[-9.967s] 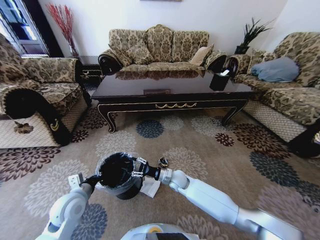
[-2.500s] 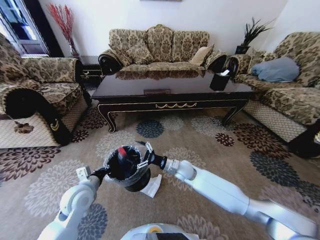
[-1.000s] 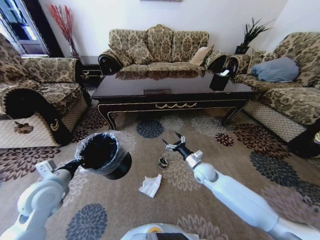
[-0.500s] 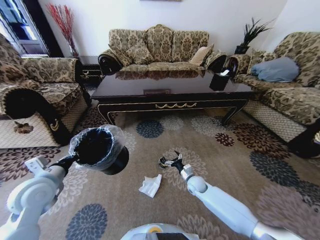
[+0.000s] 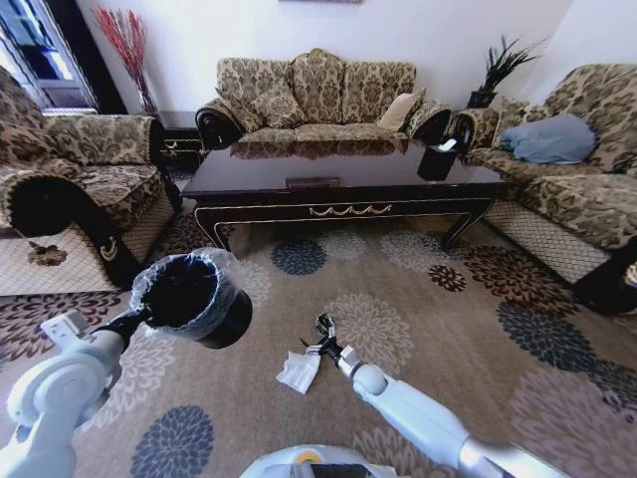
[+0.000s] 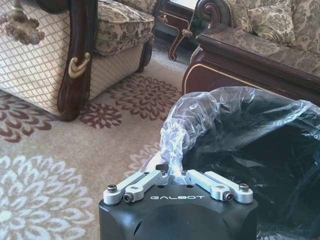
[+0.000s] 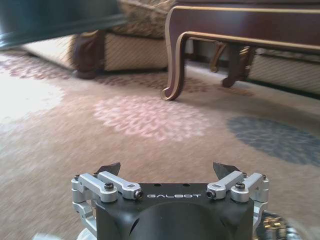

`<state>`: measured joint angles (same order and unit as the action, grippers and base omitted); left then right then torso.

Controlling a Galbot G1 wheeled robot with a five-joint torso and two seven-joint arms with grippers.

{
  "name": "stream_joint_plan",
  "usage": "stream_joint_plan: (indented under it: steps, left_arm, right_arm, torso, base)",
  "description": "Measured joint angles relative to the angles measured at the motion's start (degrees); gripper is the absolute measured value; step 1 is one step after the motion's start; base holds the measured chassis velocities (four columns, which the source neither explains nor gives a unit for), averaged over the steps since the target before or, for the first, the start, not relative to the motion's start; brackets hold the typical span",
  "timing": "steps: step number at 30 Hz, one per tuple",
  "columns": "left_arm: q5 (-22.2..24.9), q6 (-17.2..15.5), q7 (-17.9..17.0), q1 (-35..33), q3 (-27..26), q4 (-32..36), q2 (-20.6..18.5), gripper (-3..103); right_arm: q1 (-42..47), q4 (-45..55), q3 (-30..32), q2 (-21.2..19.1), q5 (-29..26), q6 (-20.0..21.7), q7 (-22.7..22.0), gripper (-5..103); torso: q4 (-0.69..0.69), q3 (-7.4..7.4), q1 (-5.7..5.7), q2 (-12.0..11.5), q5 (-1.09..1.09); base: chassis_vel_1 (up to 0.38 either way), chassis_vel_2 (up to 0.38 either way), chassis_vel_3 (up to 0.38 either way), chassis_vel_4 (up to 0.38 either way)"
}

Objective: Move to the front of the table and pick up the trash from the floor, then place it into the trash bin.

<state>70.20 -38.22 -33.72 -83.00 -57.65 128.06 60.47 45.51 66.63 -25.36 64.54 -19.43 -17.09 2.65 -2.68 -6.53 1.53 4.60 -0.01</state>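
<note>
- head view: left end effector point(image 5: 139, 317) clamped on the trash bin point(image 5: 191, 299) rim, held above the carpet.
- right end effector point(image 5: 317, 348), fingers apart, low beside the crumpled white tissue point(image 5: 298, 370).

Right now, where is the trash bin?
In the head view the trash bin is on the robot's left, held off the carpet by the left gripper, in front of the table.

My arms are smooth white-grey shells with rounded joints. Each hand, left hand point(image 6: 171, 172) and right hand point(image 7: 170, 172), has a glossy black housing marked GALBOT in white, silver linkage bars fixed by dark screws, and dark fingertips point(image 7: 223, 170) beyond them
</note>
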Motion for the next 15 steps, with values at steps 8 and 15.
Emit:
stream_joint_plan:
  steps: [8,15]
  left_arm:
    - [0.45,-0.01,0.05,0.69,0.19,0.23,-0.26,4]
    - [0.78,-0.25,0.12,0.67,0.18,0.31,-1.17,4]
  right_arm:
    - [0.22,-7.13,-2.28,4.16,4.18,0.65,-1.67,100]
    - [0.52,-10.75,-2.15,7.02,2.6,0.45,-1.71,100]
  torso:
    - [-0.02,0.0,0.0,0.0,0.0]
    - [-0.01,0.0,0.0,0.0,0.01]
  base:
    - [0.0,0.0,0.0,0.0]
    - [0.0,0.0,0.0,0.0]
